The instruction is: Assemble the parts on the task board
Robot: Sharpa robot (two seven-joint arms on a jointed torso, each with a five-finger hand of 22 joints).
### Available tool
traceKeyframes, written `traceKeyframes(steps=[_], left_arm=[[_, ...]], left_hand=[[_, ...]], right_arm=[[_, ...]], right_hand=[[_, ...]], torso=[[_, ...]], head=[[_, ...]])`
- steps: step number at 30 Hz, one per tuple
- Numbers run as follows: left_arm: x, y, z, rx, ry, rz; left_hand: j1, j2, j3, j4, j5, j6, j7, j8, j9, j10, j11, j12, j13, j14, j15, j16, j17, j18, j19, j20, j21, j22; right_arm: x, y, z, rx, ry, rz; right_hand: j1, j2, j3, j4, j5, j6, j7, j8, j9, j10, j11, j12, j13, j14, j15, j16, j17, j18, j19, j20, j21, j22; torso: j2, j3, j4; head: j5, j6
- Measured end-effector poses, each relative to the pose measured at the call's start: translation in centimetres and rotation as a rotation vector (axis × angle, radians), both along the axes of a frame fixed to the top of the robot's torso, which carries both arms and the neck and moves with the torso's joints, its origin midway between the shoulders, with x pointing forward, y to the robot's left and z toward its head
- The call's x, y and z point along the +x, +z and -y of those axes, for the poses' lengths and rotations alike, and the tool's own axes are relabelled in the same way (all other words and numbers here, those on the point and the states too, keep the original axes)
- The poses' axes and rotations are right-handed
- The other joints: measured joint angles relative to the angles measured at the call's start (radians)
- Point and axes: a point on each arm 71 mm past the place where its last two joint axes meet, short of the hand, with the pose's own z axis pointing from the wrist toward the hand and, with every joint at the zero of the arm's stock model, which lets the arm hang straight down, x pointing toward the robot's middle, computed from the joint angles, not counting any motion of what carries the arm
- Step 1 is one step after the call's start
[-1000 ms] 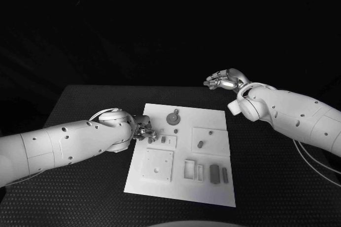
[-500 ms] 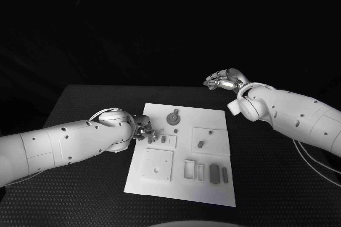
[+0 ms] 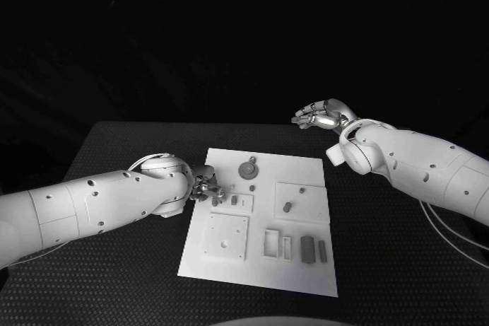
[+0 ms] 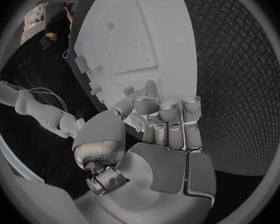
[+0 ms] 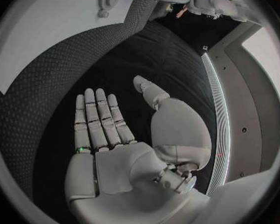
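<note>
- Nearest me on the task board [image 3: 306, 276], a framed slot and two dark bar-shaped parts [image 3: 308, 246] lie side by side, untouched; beside them sits a square raised plate [image 3: 225, 235].
- My left hand [image 3: 207, 189] is at the board's left edge, beside a small part [image 3: 234, 199] in the middle row. Its fingers [image 4: 170, 115] curl inward over the edge; I cannot tell whether they pinch a piece or close on nothing.
- I judge the step in hand to be picking or seating a small part at that left edge. The next move calls for a fine, steady finger placement, since the pieces are small and stand close together.
- Farther on, a round geared part [image 3: 248, 170] sits near the board's far end.
- My right hand [image 3: 324, 115] hovers beyond the table's [image 3: 133, 142] far right corner, well apart from the board, fingers [image 5: 97, 119] straight and apart, holding nothing.
</note>
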Motion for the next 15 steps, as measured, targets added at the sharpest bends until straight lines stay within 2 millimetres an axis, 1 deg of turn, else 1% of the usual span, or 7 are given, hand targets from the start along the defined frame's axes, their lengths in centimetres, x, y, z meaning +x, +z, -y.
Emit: traceKeyframes(steps=[10,11,14,15], left_arm=[[0.10,-0.01,-0.03,-0.002,-0.001,-0.008],[0.12,-0.01,-0.01,-0.003,0.000,-0.009],[0.22,-0.01,-0.03,-0.005,0.005,-0.011],[0.25,0.00,-0.03,-0.006,0.006,-0.012]], left_hand=[[0.001,0.001,0.000,0.000,0.000,0.000,0.000,0.003,-0.002,0.000,0.000,0.000,0.000,0.002,0.002,0.000,0.000,0.000,0.000,0.000,0.000,-0.001],[0.001,0.001,0.000,0.000,-0.003,0.000,0.000,0.003,-0.002,0.000,0.000,0.000,-0.001,0.002,0.002,0.000,0.000,0.000,0.000,0.000,0.000,-0.002],[0.000,0.002,-0.001,-0.002,-0.029,0.000,0.000,0.004,-0.002,0.000,0.000,0.000,-0.004,0.000,0.000,0.000,-0.001,0.000,-0.004,0.004,0.000,-0.006],[-0.001,0.011,-0.005,-0.007,-0.042,0.000,0.000,0.004,-0.004,0.000,0.000,0.000,-0.005,-0.001,-0.001,0.000,-0.001,0.000,-0.004,0.004,0.000,-0.009]], right_arm=[[-0.01,-0.04,0.00,0.000,0.000,-0.001],[-0.01,-0.04,0.00,0.000,0.000,-0.001],[0.00,-0.05,0.01,0.000,0.000,-0.001],[0.00,-0.05,0.01,0.000,0.000,-0.001]], right_hand=[[0.000,0.000,-0.003,0.003,0.000,0.000,0.000,0.000,-0.001,0.000,0.000,0.000,0.000,0.000,0.000,0.000,0.000,0.000,0.000,0.000,0.000,0.001],[0.000,0.000,-0.003,0.003,0.000,0.000,0.000,0.000,-0.001,0.000,0.000,0.000,0.000,0.000,0.000,0.000,0.000,0.000,0.000,0.000,0.000,0.001],[0.000,0.000,-0.003,0.003,0.000,0.000,0.000,0.000,-0.001,0.000,0.000,0.000,0.000,0.000,0.000,0.000,0.000,0.000,0.000,0.000,0.000,0.001],[0.000,0.000,-0.003,0.003,0.000,0.000,0.000,0.000,-0.001,0.000,0.000,0.000,0.000,0.000,0.000,0.000,0.000,0.000,0.000,0.000,0.000,0.001]], torso=[[0.000,0.0005,0.0004],[0.000,0.0006,0.0004],[0.000,0.0011,-0.0001],[0.000,0.0012,-0.0002]], head=[[-0.001,-0.001],[-0.001,-0.001],[0.000,-0.002],[0.000,-0.001]])
